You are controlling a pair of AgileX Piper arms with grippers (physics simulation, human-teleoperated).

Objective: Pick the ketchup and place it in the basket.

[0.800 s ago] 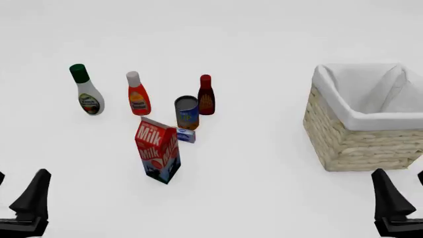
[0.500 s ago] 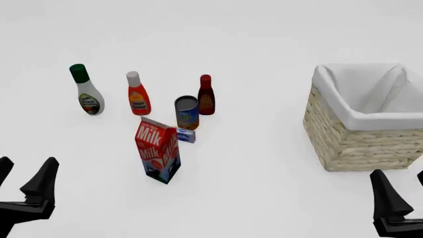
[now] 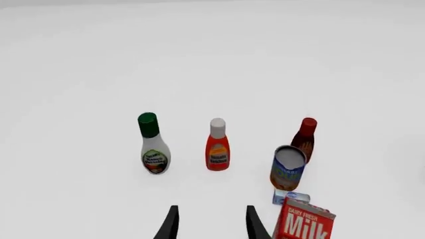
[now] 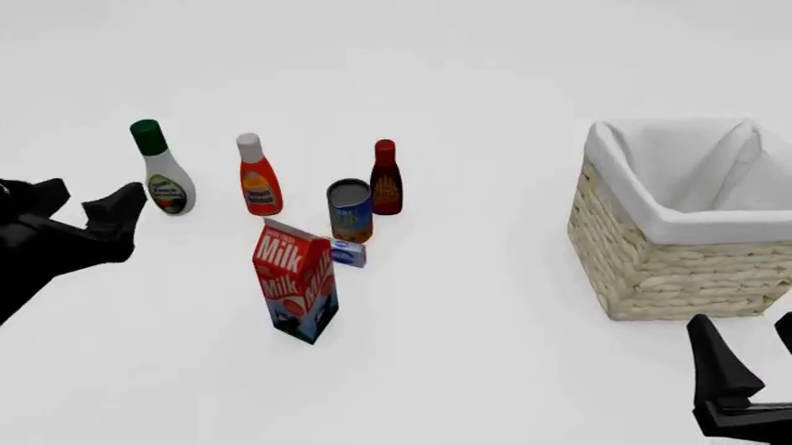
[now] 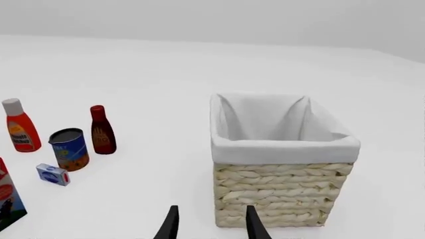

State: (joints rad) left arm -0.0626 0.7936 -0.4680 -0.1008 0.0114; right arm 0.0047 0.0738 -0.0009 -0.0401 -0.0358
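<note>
The ketchup (image 4: 259, 181), a red-orange squeeze bottle with a whitish cap, stands upright at the back left; it also shows in the left wrist view (image 3: 217, 148) and the right wrist view (image 5: 19, 131). The basket (image 4: 644, 260), pale wicker with a white cloth lining, stands at the right and is right of centre in the right wrist view (image 5: 282, 191). My left gripper (image 4: 84, 204) is open and empty, to the left of the ketchup and nearer me; in its own view its fingertips (image 3: 171, 219) point towards the bottles. My right gripper (image 4: 748, 348) is open and empty, in front of the basket.
A white bottle with a green cap (image 4: 161, 171) stands left of the ketchup. A dark maroon bottle (image 4: 386, 181), a blue can (image 4: 351, 209), a small blue-white box (image 4: 348, 251) and a milk carton (image 4: 297, 281) cluster to its right and front.
</note>
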